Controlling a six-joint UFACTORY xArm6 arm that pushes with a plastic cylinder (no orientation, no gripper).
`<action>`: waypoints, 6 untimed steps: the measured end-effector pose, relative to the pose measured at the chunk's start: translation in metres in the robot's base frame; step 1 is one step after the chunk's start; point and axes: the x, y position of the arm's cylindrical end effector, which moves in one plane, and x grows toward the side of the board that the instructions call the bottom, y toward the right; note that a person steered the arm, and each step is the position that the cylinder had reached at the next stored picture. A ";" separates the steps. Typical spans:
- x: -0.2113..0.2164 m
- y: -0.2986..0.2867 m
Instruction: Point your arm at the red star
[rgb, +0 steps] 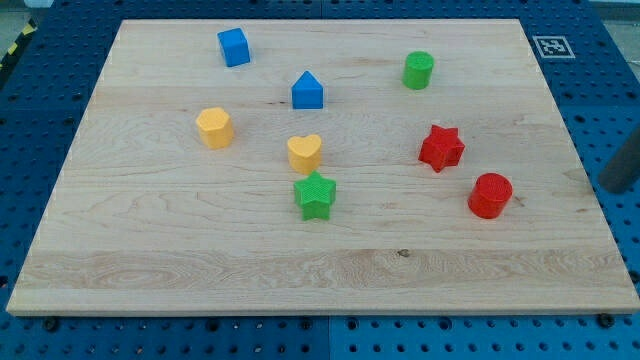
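Note:
The red star (441, 148) lies right of the board's middle. My rod enters at the view's right edge, and my tip (609, 187) rests just off the board's right edge, well to the right of the red star. A red cylinder (490, 195) lies between the star and my tip, a little lower in the view. My tip touches no block.
On the wooden board (150, 260) also lie a blue cube (233, 47), a blue house-shaped block (307, 91), a green cylinder (418, 70), a yellow hexagon (214, 128), a yellow heart (305, 153) and a green star (315, 195). A marker tag (553, 46) sits at the top right.

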 end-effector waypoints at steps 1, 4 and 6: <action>0.050 -0.038; 0.035 -0.185; -0.050 -0.252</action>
